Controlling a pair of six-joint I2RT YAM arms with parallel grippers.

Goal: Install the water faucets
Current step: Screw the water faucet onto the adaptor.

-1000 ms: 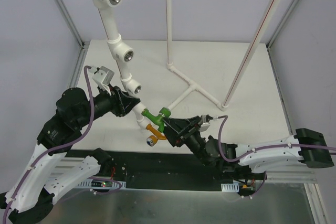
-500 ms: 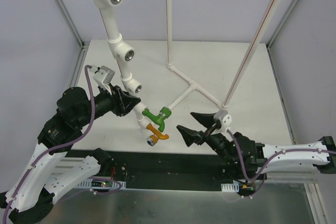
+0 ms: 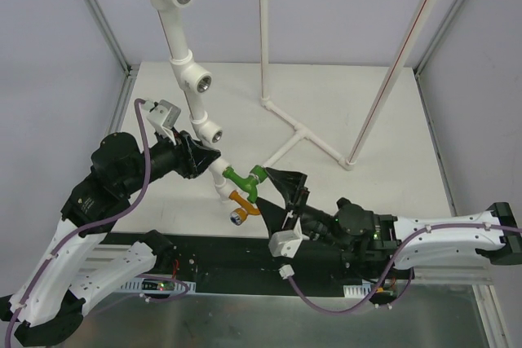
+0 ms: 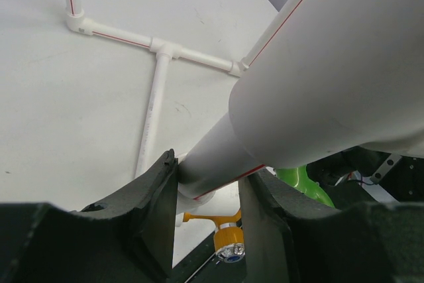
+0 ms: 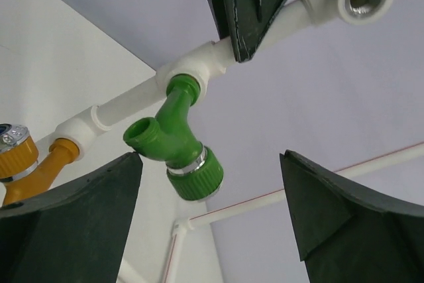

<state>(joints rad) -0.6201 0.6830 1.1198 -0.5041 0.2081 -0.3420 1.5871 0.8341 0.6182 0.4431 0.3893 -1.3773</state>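
Green faucet (image 5: 173, 138), seated in the pipe (image 4: 318, 77) the left pincer (image 4: 207, 173) clamps, likely needs gripping and twisting by the released right pincer (image 5: 211, 164).

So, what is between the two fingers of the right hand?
The green faucet, mounted on the white pipe, sits in the gap of the open right hand. The right wrist view shows this.

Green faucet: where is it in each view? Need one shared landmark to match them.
Top external: green faucet at centre, screwed into the white pipe, just left of the right gripper.
Left wrist: lower right, only partly visible under the pipe.
Right wrist: centre, between the open fingers.
Shared landmark: orange faucet, next to the green one in all three.
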